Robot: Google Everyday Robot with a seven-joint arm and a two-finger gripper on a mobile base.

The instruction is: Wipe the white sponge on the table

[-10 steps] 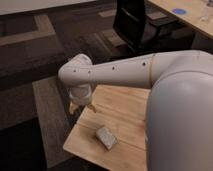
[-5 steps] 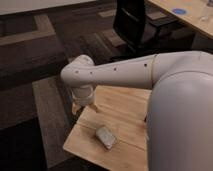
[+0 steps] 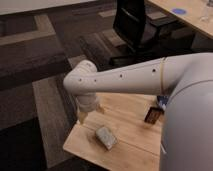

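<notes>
One white sponge (image 3: 106,136): lower centre of frame, lying on the light-wood worktop (image 3: 132,147), just below and right of the claw (image 3: 86,114). Off-white to grey, rectangular, speckled. One claw, at the worktop's left edge; part open. One dark box (image 3: 152,115), right of centre.

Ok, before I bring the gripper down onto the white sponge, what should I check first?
1. White sponge in view, lying on the table: ok.
2. Gripper lined up over the sponge: not ok; it hangs to the left of the sponge, by the table's left edge.
3. Sponge free, nothing touching it: ok.
4. Dark box out of the wiping path: ok; it stands apart, to the right of the sponge.
5. Gripper touching the table: cannot tell.
</notes>
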